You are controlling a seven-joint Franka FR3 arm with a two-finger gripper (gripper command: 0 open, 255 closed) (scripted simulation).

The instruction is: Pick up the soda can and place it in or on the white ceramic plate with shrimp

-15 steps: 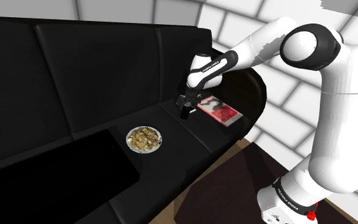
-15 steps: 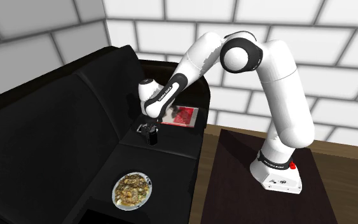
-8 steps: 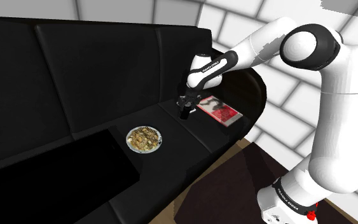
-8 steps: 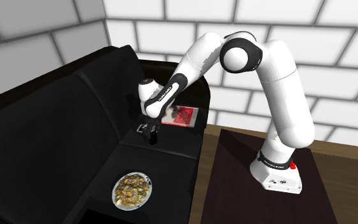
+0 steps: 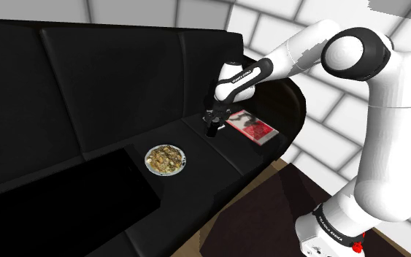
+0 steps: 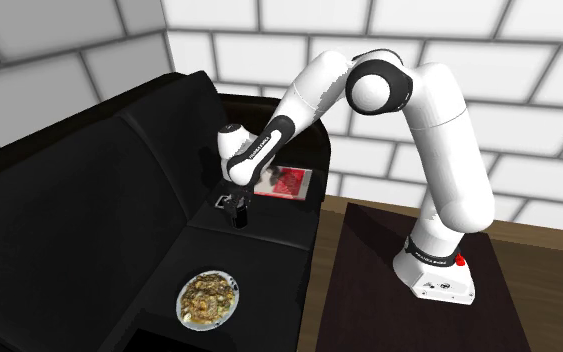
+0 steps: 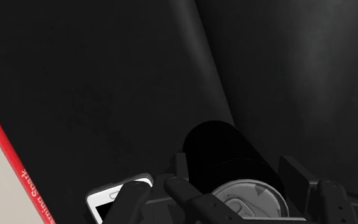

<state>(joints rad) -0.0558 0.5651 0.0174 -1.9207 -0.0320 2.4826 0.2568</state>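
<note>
You are looking at the claw (image 5: 211, 130) pointing down at the sofa (image 5: 87, 80) seat, with the can (image 7: 219, 153) standing upright directly under it, inside the claw's span. The can is showing a black body and a silvery top with a pull tab, and it is resting on the seat cushion. You cannot tell whether the claw is pressing on the can or only straddling it, because black on black is hiding the contact. In the shoulder view the plate (image 6: 182, 312) is lying at about 8 o'clock from the claw, well apart from it on the same seat, and it is carrying a brownish heap of shrimp (image 5: 165, 158). In the second exterior view the plate is sitting just past 6 o'clock from the claw. A red book (image 5: 252, 126) is lying at 3 o'clock from the claw in the shoulder view, near the can but apart from it. A white phone (image 7: 107, 202) is lying on the seat close by the claw.
</note>
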